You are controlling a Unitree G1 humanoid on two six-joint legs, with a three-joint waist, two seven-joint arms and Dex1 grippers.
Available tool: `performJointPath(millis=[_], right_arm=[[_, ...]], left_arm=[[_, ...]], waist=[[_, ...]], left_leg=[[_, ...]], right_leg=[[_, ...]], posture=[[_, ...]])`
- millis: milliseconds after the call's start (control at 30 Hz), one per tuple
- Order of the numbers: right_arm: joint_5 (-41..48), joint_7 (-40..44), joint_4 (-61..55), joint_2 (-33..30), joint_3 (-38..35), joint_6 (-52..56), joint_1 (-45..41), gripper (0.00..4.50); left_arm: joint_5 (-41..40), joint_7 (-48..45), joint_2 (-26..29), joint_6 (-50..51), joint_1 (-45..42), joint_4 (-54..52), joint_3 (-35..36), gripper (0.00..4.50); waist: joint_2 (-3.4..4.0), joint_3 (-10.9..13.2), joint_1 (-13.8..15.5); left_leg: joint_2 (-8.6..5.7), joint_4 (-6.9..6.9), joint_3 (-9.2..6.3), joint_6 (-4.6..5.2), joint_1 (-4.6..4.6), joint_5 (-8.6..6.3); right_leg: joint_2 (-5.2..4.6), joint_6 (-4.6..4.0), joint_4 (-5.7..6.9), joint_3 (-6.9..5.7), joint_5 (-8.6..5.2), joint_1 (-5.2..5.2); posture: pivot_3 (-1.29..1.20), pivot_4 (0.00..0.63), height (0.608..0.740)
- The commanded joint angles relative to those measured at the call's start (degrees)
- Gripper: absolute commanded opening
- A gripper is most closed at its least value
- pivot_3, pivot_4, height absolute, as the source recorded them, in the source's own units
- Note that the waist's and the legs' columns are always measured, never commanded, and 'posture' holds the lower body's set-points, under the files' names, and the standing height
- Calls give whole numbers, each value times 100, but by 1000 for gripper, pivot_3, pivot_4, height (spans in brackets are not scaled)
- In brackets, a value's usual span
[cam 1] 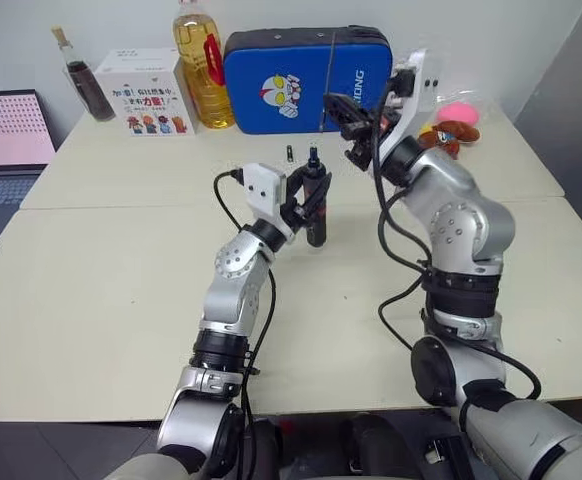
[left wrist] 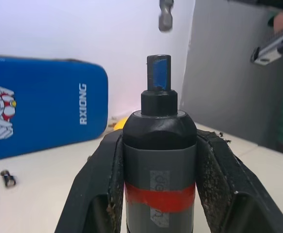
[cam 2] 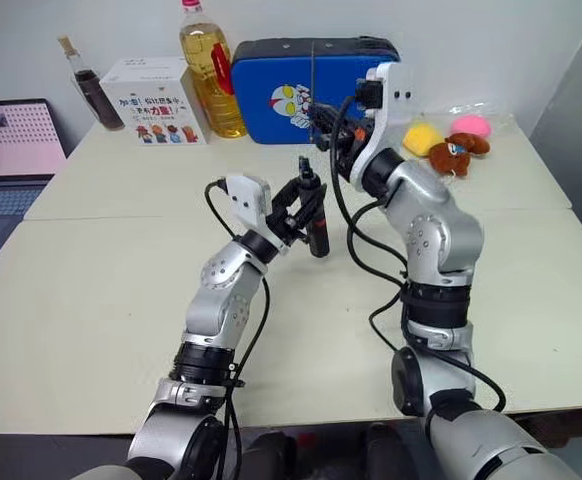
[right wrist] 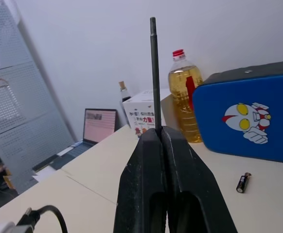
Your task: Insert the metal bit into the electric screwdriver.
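- The blue case (left wrist: 39,109) carried the white brand lettering "RXIONG" running up its face, beside a cartoon figure.
- The white box (cam 1: 149,93) bore red and black Chinese print; characters were too small to read.
- Grey marking on the screwdriver (left wrist: 159,160) was illegible.

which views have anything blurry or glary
Left wrist view: the screwdriver is sharp, the bit's tip above it blurred. Right wrist view: the bit is crisp. Left eye view: even light, the oil bottle glints.
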Motion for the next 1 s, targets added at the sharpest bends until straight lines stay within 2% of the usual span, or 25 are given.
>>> performJointPath(millis=[33, 367, 533, 667, 800, 1000], right_arm=[[125, -231, -349, 103, 176, -364, 101, 25], [383, -390, -604, 68, 433, -445, 376, 25], [1058, 517, -715, -487, 348, -329, 553, 25], [1606, 1072, -570, -1168, 114, -88, 431, 25], [2047, 1289, -510, -1604, -52, 181, 325, 25], [2218, 1274, -680, -1792, 58, 251, 590, 25]], left_arm=[[110, 67, -64, -319, 9, -49, -76, 1681], [259, 191, -72, -419, -126, 170, -123, 1681], [37, -103, -106, -311, -30, -14, -236, 1681], [-524, -824, 101, 323, 8, -652, -328, 1681], [-786, -1191, 393, 744, -23, -1017, -311, 1681], [-657, -1321, 519, 664, 111, -917, -390, 1681]], waist=[[0, 0, 1], [0, 0, 2], [0, 0, 4], [-1, 0, 19], [-1, 0, 6], [-1, 0, -24]], left_leg=[[1, 0, 0, 0, 1, 0], [0, 2, 0, 0, 2, 0], [0, 3, -2, 0, 2, 0], [-2, 4, -1, 1, 1, 0], [-1, 4, -1, 1, 3, 0], [0, 0, -1, 2, 8, -1]], right_leg=[[0, 0, 0, -1, 0, 0], [0, 0, 1, -3, 0, 3], [1, 0, 0, -5, 0, 6], [0, 0, -4, -7, 0, 8], [3, 0, -2, -5, 0, 7], [16, 0, 0, 0, 0, 7]], posture=[[0, 150, 740], [0, 150, 740], [0, 150, 740], [0, 150, 740], [0, 150, 740], [0, 150, 740]])
